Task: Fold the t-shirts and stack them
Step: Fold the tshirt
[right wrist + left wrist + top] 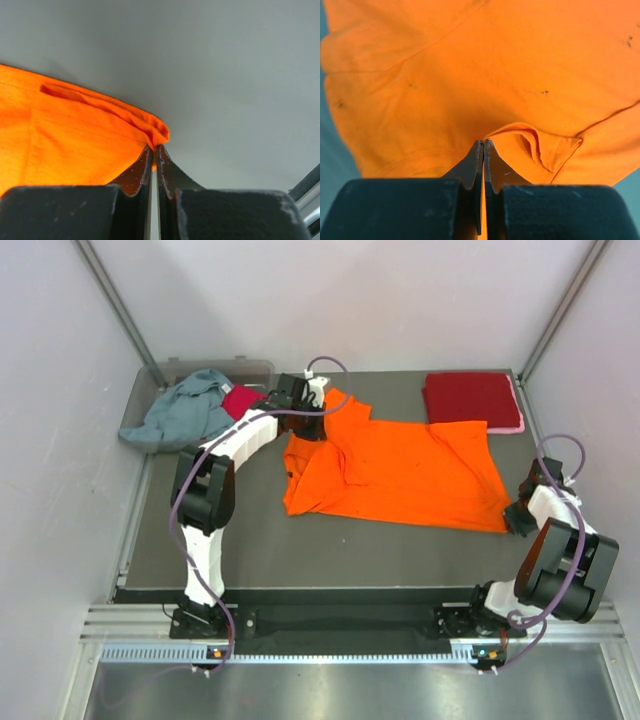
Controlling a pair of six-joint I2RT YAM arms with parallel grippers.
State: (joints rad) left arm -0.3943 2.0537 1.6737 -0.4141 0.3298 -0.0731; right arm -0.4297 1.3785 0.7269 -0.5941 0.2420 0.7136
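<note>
Presently, item one: orange t-shirt (410,475), spread across the middle of the worktop (300,555). It is mostly flat, with its left end doubled over in loose folds. Judged to be the piece in hand, laid wide for folding; the fold looks barely begun.

Item two: left arm (240,440), reaching to the far left corner of the orange t-shirt, beside a sleeve. Left jaws: closed tight, with a thin pinch of orange cloth caught between the tips. The left wrist view shows a small pucker of fabric raised just beside them.

Item three: right arm (560,540), bent low at the right edge of the worktop. Right jaws: closed on the rolled edge at the near right corner of the same shirt, with bare worktop beyond the cloth. Two opposite corners are held at once, probably so one side can be carried over the other without bunching.

Item four: dark red t-shirt (468,397), folded square at the far right corner. It lies on a pink t-shirt (519,412), of which only an edge shows. Likely the stack the orange one is to join.

Item five: grey-blue t-shirt (185,410) and magenta t-shirt (240,400), crumpled in and over the clear bin (150,375) at far left. Seemingly unfolded stock.
</note>
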